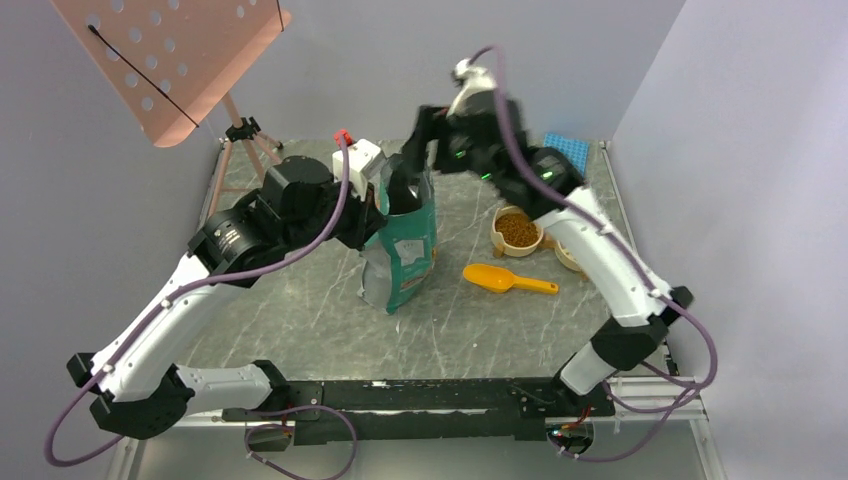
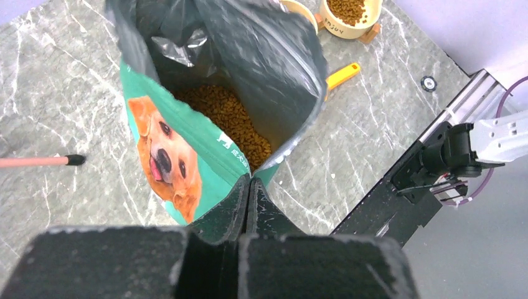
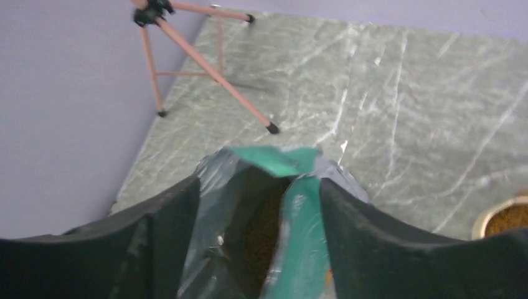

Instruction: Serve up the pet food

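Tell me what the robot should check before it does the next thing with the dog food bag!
1. Bag standing upright: ok.
2. Left hand shut on the bag's rim: ok.
3. Bag mouth open, pet food showing inside: ok.
4. Right hand free for the scoop: not ok; it is open, but its fingers straddle the bag's rim.
5. Scoop lying apart from the bag, near the bowl: ok.
6. Bowl needing more: cannot tell; it already holds some pet food.
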### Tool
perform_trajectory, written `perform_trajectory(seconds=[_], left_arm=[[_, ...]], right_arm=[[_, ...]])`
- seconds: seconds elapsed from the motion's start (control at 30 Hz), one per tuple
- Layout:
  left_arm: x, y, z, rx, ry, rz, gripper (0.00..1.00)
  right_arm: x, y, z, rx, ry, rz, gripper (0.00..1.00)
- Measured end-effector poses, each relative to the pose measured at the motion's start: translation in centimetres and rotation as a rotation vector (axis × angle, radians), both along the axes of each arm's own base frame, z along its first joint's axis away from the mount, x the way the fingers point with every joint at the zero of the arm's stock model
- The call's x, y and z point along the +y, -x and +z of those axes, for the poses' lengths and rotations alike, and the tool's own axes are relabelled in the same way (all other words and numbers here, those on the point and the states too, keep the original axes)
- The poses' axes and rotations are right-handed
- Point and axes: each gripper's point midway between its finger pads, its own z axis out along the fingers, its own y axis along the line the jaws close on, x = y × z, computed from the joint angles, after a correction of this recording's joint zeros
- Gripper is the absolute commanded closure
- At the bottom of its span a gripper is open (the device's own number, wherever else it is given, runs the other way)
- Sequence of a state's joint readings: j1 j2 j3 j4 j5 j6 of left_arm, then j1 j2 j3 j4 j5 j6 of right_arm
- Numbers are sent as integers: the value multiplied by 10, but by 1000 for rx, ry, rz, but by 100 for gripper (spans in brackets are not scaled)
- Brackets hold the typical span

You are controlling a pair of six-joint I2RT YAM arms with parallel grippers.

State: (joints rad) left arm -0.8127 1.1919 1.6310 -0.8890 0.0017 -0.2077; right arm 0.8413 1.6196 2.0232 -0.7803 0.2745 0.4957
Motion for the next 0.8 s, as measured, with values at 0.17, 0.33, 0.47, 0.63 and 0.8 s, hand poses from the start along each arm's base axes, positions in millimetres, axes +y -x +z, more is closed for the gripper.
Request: perform_trajectory(seconds=[0.17,0.33,0.47,0.63,0.8], left_arm=[[10,11,-2,-19,37,2,100],[18,13,-3,-19,40,33,100],[26,9,-3,-18,33,90,100],[34,5,-2,-27,15,137,100],[39,4,-2,-32,7,152,100]], right_arm=[[-77,-33,26,-93,-65,126,1],[-84,-11,19,-199,-78,398,1],[-87,-18,4,-241,-139,580,1],[-68,-35,-36,-193,-197,778,1],[-48,-39,-65,-146,-248,920,3]])
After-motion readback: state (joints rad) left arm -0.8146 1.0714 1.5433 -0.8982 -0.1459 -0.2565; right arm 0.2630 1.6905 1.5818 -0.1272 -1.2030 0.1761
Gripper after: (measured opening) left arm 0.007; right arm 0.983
